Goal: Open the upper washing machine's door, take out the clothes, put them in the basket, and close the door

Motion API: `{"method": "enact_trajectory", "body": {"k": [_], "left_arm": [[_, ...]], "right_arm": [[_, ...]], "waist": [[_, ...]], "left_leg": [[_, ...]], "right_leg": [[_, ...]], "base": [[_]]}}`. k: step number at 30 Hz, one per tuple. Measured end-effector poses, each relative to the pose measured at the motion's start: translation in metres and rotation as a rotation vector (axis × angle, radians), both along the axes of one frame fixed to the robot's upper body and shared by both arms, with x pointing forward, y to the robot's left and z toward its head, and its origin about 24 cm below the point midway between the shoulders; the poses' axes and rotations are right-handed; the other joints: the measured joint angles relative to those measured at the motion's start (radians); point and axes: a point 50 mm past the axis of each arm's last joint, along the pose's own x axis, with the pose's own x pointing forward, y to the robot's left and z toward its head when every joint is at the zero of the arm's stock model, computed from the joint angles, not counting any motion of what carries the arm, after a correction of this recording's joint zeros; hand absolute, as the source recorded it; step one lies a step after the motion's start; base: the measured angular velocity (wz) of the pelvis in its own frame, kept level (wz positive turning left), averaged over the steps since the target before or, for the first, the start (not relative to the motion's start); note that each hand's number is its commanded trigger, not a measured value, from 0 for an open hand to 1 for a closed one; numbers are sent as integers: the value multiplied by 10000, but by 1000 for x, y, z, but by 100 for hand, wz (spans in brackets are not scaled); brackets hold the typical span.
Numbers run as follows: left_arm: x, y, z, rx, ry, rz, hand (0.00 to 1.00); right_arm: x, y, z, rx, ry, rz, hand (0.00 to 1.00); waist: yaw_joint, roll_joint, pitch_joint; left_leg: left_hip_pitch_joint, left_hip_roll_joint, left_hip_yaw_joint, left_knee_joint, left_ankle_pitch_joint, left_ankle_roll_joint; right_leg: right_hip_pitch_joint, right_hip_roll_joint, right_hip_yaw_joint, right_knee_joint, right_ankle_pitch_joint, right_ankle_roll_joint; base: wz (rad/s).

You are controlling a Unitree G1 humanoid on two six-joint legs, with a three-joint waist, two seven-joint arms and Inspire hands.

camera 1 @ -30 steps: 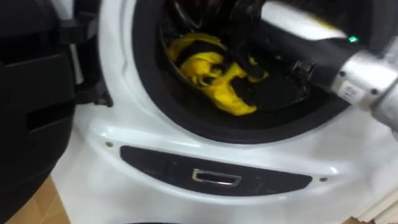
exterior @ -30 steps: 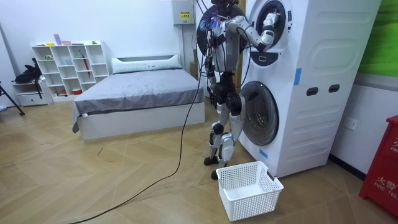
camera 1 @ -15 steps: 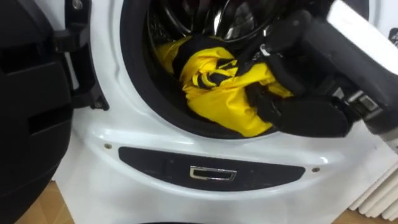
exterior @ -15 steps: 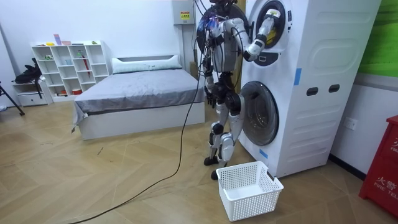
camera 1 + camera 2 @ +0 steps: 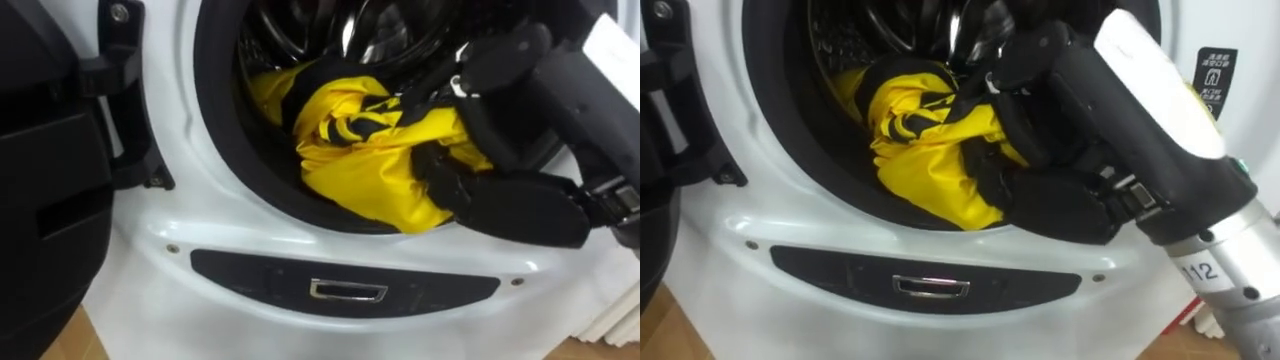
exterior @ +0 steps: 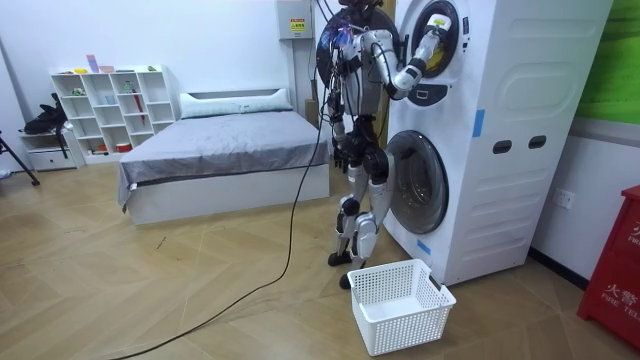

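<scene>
I stand facing two stacked washing machines [image 6: 500,130]. My right arm reaches into the upper drum [image 5: 300,40]. A yellow garment [image 5: 370,160] with black trim is bunched at the front of the drum, hanging over the lower door seal. My black right hand [image 5: 480,120] is shut on it, fingers curled into the cloth from the right. The same garment [image 5: 930,150] and right hand [image 5: 1035,90] appear in the right eye view. In the room view my left hand [image 6: 344,150] hangs by my hip.
The upper machine's black door [image 5: 50,200] stands open at the left. Below the drum is a dark panel with a chrome handle [image 5: 347,291]. A white laundry basket [image 6: 400,305] sits on the floor by the lower machine. A bed [image 6: 230,150] stands behind me.
My right hand has closed on the yellow garment and drawn it from deeper in the drum forward onto the door rim. The forearm has come nearer.
</scene>
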Motion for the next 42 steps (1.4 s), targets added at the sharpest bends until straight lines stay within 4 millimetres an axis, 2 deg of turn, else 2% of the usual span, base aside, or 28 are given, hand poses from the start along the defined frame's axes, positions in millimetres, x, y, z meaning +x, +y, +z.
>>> {"method": "enact_trajectory", "body": {"k": [3,7,8,13,18,20,22,23,24,25,26,28,29,30,31,33,36,42], "left_arm": [[-1,2,1,102,-116,126,0],[10,4,2,287,-401,-265,0],[10,5,3,360,-442,-294,0],[30,7,6,723,-949,-767,0],[42,5,6,693,-1200,-848,0],[40,5,5,688,-1136,-819,0],[35,5,4,652,-959,-730,0],[34,5,4,657,-935,-715,0],[32,6,5,691,-903,-728,0],[32,8,5,731,-877,-731,0],[32,8,5,743,-886,-739,0],[32,8,4,653,-843,-786,0],[31,7,4,614,-795,-800,0],[31,5,2,546,-711,-901,0],[30,4,2,529,-629,-821,0],[24,8,2,581,-544,-547,0],[14,11,2,603,-341,-352,0],[10,13,3,596,-399,105,0]], "right_arm": [[-7,-9,2,153,101,74,100],[-17,-20,2,506,326,121,100],[-17,-20,2,530,357,141,100],[-21,-26,5,535,500,179,100],[-29,-36,14,1502,695,486,100],[-33,-47,22,1776,315,-57,100],[-36,-80,31,3044,-425,-1628,100],[-36,-87,32,3300,-541,-2030,100],[-36,-99,30,3763,-668,-2672,100],[-36,-107,26,4222,-669,-3166,100],[-36,-111,23,4443,-639,-3405,100],[-36,-121,14,4918,-332,-4096,100],[-37,-122,12,5025,-249,-4231,100],[-38,-125,7,5221,-83,-4495,100],[-38,-130,1,5479,97,-4734,100],[-38,-137,-7,6048,385,-4978,100],[-37,-145,-14,6715,673,-5178,100],[-37,-152,-21,7021,930,-5597,100]], "waist": [[-212,-16,-10],[-255,-32,-19],[-258,-29,-17],[-342,-32,-19],[-657,-22,-16],[-754,-6,-7],[-944,60,13],[-1011,86,10],[-1201,128,27],[-1411,167,12],[-1452,190,7],[-1781,281,-13],[-1880,298,-19],[-1958,321,21],[-1969,373,25],[-2047,384,28],[-2318,373,32],[-2376,330,52]], "left_leg": [[17,-28,67,-5,-18,31],[127,16,862,-95,-36,61],[138,29,914,-94,-52,86],[100,84,1726,-112,-60,100],[63,125,2021,-141,-64,105],[75,162,2257,-191,-80,133],[194,236,2719,-232,-103,116],[208,257,2814,-241,-118,96],[230,304,3040,-240,-132,73],[238,346,3235,-239,-153,35],[233,366,3323,-235,-164,16],[244,484,3608,-191,-233,-96],[246,519,3685,-191,-243,-126],[318,598,3912,-189,-262,-203],[415,684,4153,-193,-288,-287],[477,772,4430,-187,-304,-391],[518,810,4452,-184,-259,-487],[513,835,4426,-178,-306,-593]], "right_leg": [[29,-13,54,-3,20,31],[-36,15,1244,-3,36,55],[-59,12,1382,-6,39,61],[-183,-4,1669,13,87,138],[-241,21,1969,24,91,149],[-312,60,2093,11,91,149],[-378,134,2250,21,98,159],[-426,167,2271,57,101,162],[-502,205,2292,171,101,162],[-576,249,2355,182,100,163],[-635,286,2415,201,101,162],[-736,416,2505,232,136,119],[-791,455,2540,277,144,106],[-842,543,2654,345,167,66],[-843,624,2734,346,188,20],[-932,693,2724,356,162,-60],[-962,771,2762,360,137,-170],[-973,870,2788,346,105,-265]], "base": [[9],[6],[-18],[-11],[2],[-38],[-61],[-69],[-66],[-67],[-76],[-65],[-52],[-59],[-60],[-46],[-15],[-2]]}}
